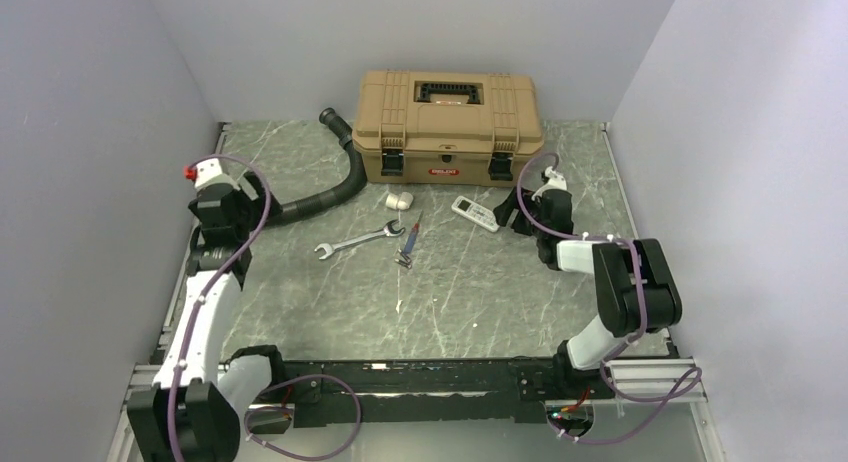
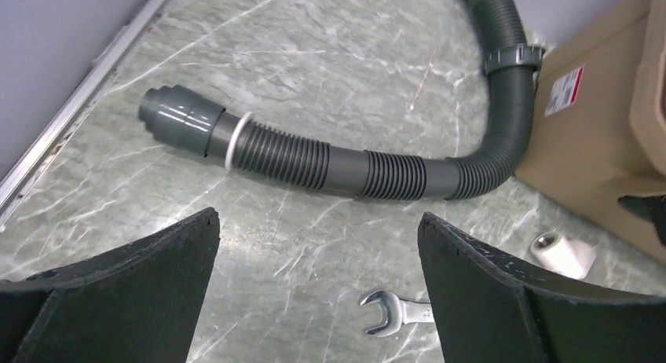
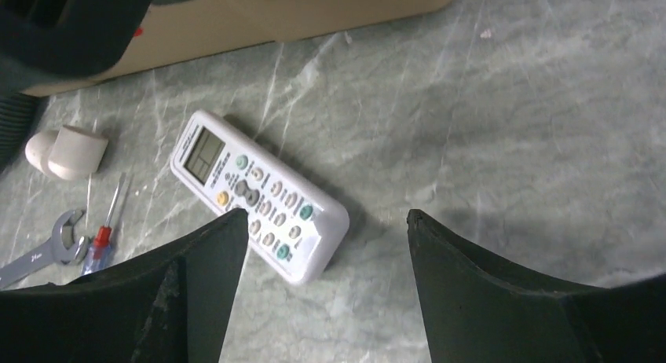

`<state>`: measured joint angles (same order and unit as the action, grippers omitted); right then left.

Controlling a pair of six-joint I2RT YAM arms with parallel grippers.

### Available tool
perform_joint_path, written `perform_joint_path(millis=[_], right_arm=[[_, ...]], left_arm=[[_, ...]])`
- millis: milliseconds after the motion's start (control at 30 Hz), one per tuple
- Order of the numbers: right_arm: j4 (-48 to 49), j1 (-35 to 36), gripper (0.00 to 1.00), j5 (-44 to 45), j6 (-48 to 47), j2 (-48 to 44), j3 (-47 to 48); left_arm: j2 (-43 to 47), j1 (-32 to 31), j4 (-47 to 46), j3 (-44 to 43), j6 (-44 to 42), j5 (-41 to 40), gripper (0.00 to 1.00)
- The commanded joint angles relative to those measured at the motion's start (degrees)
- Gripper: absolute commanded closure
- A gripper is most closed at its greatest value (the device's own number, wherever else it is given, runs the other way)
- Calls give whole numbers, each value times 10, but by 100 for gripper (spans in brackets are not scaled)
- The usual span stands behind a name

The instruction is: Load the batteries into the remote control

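Grey-green, veined, stone-look table [image 1: 480,302] between pale blank walls. From above: at the far edge, centre, a tan ribbed plastic toolbox [image 1: 450,112] with black latches, lid down. Left of it, a dark corrugated hose [image 1: 335,182] curving toward the left edge. Near the middle, a stubby white cylinder piece [image 1: 400,199], a steel open-end wrench [image 1: 355,240] and a slim screwdriver [image 1: 410,244]. Just right of those, before the toolbox's right latch, the remote control [image 1: 475,213]: slim, white, lying flat and diagonal. Left gripper [image 1: 255,197] by the left edge, right gripper [image 1: 520,207] beside the remote control; finger gaps hard to read here.

Left wrist: flat black fingers [image 2: 141,269] spread wide, gripping nothing. Hose ribs, smooth cuff and white ring plain here, not from above.

Right wrist: black fingers [image 3: 487,284] well apart, holding nothing, over the remote control's button end. Only here: pale display window, rows of small buttons, some green, one yellow.
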<state>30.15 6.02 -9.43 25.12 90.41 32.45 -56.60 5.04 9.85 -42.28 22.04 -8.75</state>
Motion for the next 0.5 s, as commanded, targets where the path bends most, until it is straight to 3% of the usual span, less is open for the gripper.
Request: perform_joint_path(millis=[0, 233, 467], right_arm=[[45, 2, 23, 1, 10, 40, 48], [53, 5, 23, -22, 31, 102, 89], [50, 18, 24, -31, 32, 143, 116]], left_arm=[[75, 29, -5, 24, 59, -1, 1], [54, 48, 49, -10, 48, -23, 1], [69, 48, 31, 8, 50, 1, 0]])
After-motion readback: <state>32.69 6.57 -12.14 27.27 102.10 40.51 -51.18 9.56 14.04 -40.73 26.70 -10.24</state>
